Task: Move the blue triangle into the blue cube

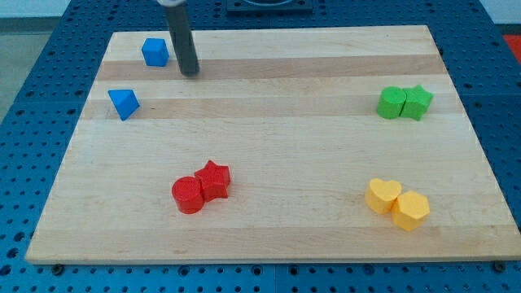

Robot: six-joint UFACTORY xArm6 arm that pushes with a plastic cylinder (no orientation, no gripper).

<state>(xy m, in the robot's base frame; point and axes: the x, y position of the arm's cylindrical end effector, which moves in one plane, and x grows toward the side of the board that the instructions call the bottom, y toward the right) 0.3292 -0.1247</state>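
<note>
The blue triangle (124,103) lies near the board's left edge. The blue cube (155,52) sits above it and slightly to its right, near the top left corner, with a gap between them. My rod comes down from the view's top and my tip (190,73) rests on the board just right of the blue cube and up and to the right of the blue triangle, touching neither.
A red cylinder (188,194) and red star (214,179) touch at the lower middle. Two green blocks (391,102) (418,102) sit together at the right. A yellow heart (383,195) and yellow hexagon (410,210) touch at the lower right. The wooden board (269,130) lies on a blue perforated table.
</note>
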